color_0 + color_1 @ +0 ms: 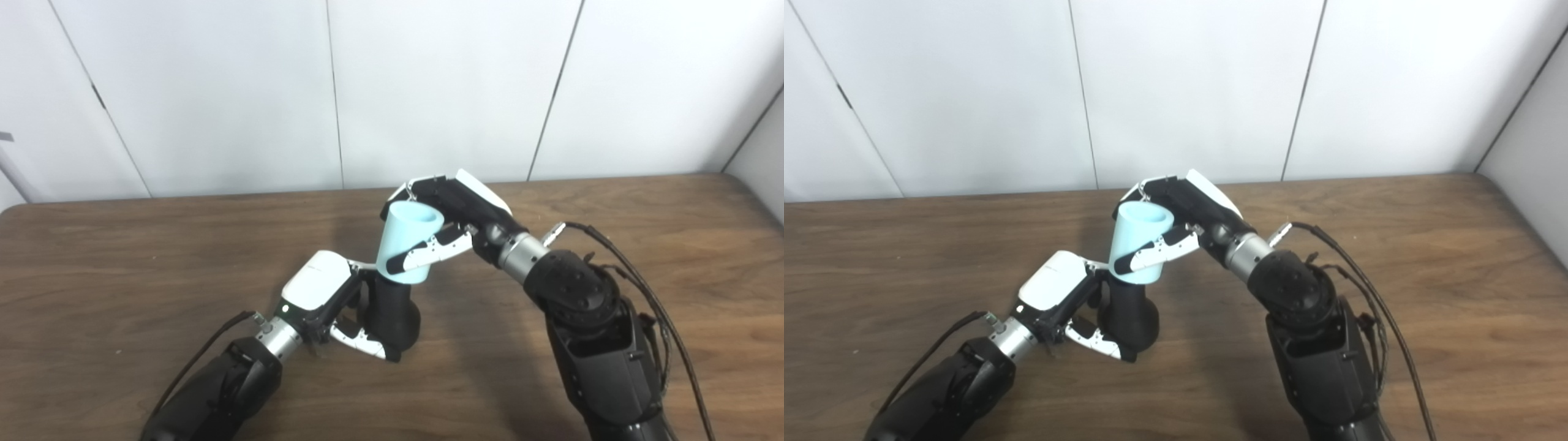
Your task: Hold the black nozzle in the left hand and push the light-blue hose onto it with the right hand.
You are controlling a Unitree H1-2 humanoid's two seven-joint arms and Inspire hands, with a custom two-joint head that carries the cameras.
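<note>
The broad brown wood-grain table [122,257] fills the lower part of both views, and white wall panels [441,86] with thin dark seams stand behind its far edge.

My right arm [600,343], bulky black segments with a silver wrist ring and loose black cables [649,306] looping along its outer side, comes up from the bottom right corner. My left arm [214,386], black with a silver wrist, comes in from the bottom left with one thin cable beside it.

My right hand [453,214], black with a white back plate, is closed around the light-blue hose [407,242], a short, smooth, slightly flared tube; fingers wrap behind it and the thumb [429,251] crosses its front. My left hand [331,300], white-backed, is clasped around the black nozzle [395,312], a matte, rounded body standing roughly upright near the middle of the table.

The hose tilts a little, its open mouth facing up and away from me, its lower rim sitting over the top of the nozzle so that the nozzle's tip is hidden inside. How far it has gone on, I cannot tell.
</note>
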